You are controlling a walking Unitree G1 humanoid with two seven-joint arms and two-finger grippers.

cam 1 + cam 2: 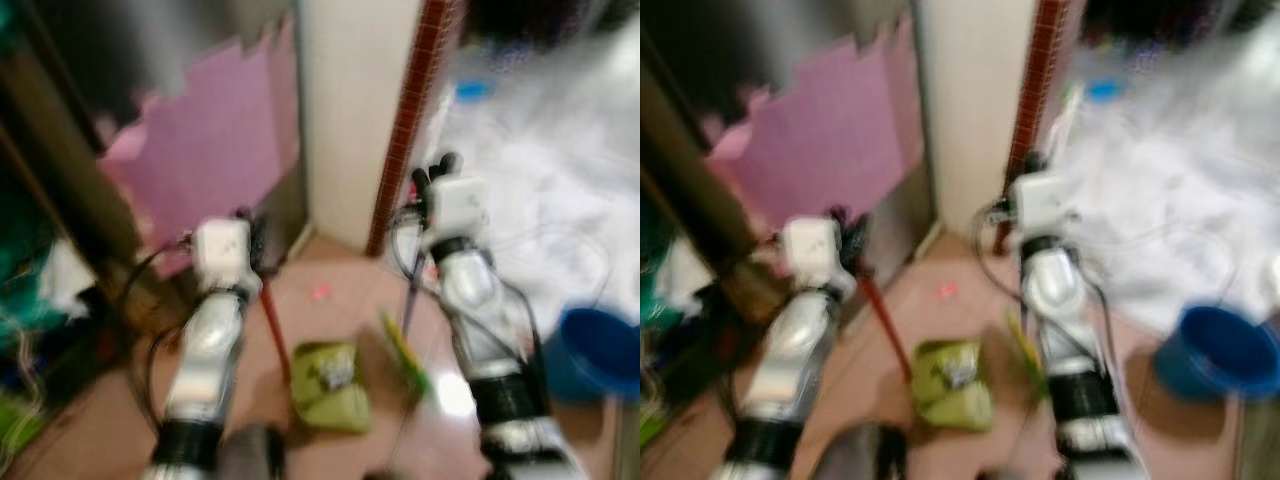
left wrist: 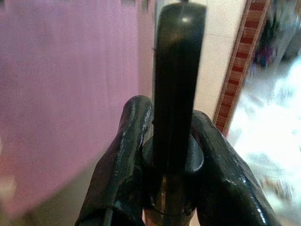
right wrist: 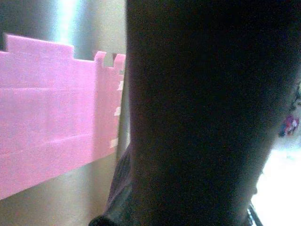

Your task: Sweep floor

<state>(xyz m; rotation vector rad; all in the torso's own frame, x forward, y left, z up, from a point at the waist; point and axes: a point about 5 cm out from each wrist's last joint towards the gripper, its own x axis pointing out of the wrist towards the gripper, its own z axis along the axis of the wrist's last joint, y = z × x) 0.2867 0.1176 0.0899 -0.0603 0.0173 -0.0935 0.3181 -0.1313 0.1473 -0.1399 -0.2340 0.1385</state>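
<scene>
Head views are blurred. Our left gripper [image 2: 169, 155] is clamped on a dark handle [image 2: 176, 84]; in the left eye view that gripper [image 1: 255, 240] sits at about 9 o'clock of centre, with a red stick [image 1: 275, 325] running down from it to the green dustpan [image 1: 328, 385] on the floor [image 1: 345, 290] at 6 o'clock. Our right gripper [image 1: 435, 172] is up at 2 o'clock near a thin pole [image 1: 413, 300] (can't tell if its fingers are closed). Pink mat [image 1: 215, 150] leans at 11 o'clock, blue bucket [image 1: 598, 350] at 4 o'clock.
</scene>
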